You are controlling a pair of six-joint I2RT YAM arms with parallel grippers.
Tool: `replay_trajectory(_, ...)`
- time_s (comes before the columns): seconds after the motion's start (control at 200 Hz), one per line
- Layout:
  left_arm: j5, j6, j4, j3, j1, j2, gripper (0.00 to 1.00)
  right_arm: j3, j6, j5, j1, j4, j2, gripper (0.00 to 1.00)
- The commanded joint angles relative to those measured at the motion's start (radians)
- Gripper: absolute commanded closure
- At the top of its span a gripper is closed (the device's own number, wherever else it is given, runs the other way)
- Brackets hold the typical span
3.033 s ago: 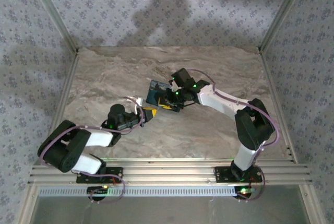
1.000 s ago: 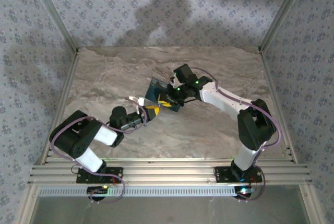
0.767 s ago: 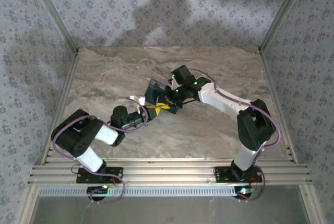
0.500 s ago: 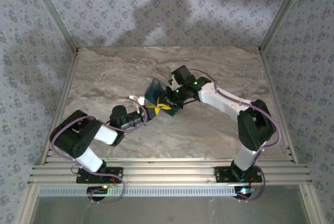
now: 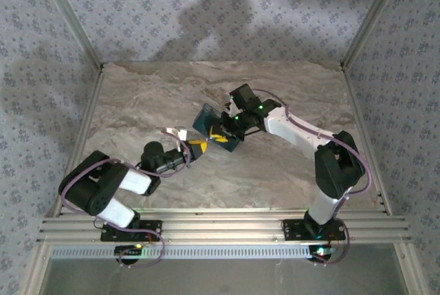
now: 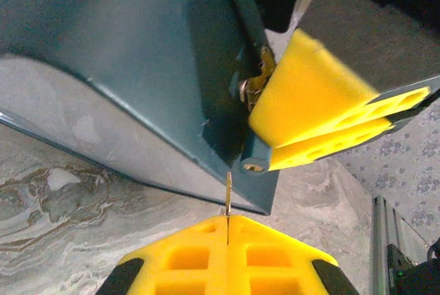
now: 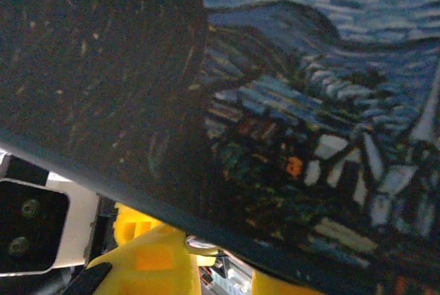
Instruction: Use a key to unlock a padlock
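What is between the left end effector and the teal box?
In the left wrist view, a thin key juts from the shut left end effector toward the box.

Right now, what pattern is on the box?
The box shows a painted blue night sky over a village, clearest in the right wrist view.

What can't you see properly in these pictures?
- Padlock: in the left wrist view it is just a small blue-grey end. The right gripper's finger hides the rest.
- Key: seen edge-on as a thin line, with its head buried in the left gripper.
- Right gripper's hold: the box blocks it in the right wrist view.
- Top view: the key and padlock are too small.
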Motion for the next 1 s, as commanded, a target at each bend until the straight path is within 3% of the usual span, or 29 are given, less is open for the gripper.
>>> replay_trajectory(0.0, -0.004, -0.007, 0.031, 0.002, 0.006, -0.029, 1.00, 0.018, 0.010, 0.006, -0.006, 0.038, -0.039, 1.00)
replay_trajectory(0.405, 0.058, -0.014, 0.018, 0.048, 0.005, 0.040, 1.00, 0.007, 0.007, -0.006, -0.009, 0.051, -0.030, 1.00)
replay_trajectory(0.994, 0.089, 0.003, -0.047, 0.085, 0.006, 0.024, 1.00, 0.000, 0.000, -0.010, -0.004, 0.053, -0.022, 1.00)
